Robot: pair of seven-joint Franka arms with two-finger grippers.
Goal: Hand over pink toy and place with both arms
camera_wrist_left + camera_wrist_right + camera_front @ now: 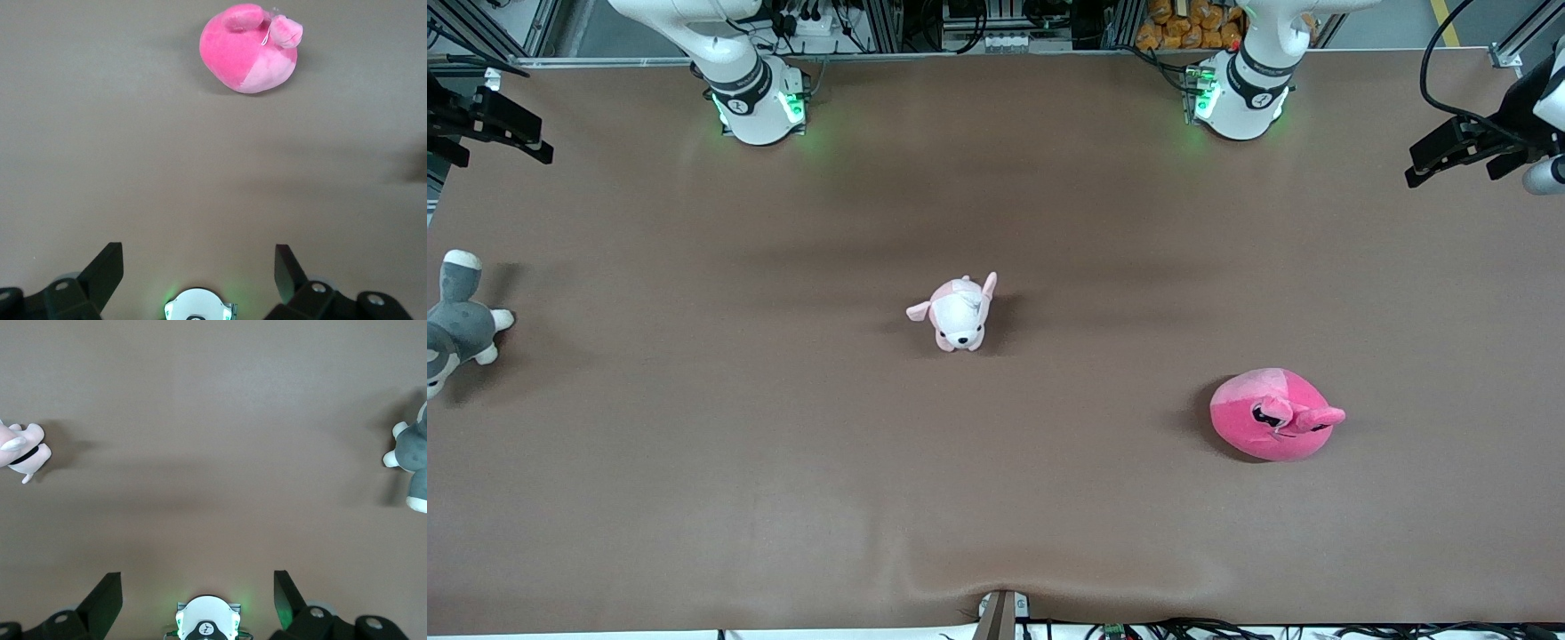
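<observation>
Table [996, 498]: brown cloth, three plush toys on it. Task looks not yet begun; nothing picked up, so grab, handover and placing are all left.

Arms: both raised high w/ wrist cams looking straight down on the cloth. Left gripper [199, 267] is up over the left arm's end of the table, fingers spread wide, holding nothing. Right gripper [197, 593] is up over the right arm's end, fingers also wide apart and empty.

Pink toy [1273, 415] lies on the cloth toward the left arm's end, nearer the front camera than the small pink-and-white puppy [959, 313] at mid-table. Grey dog [455, 324] sits at the right arm's end, well apart from both.
</observation>
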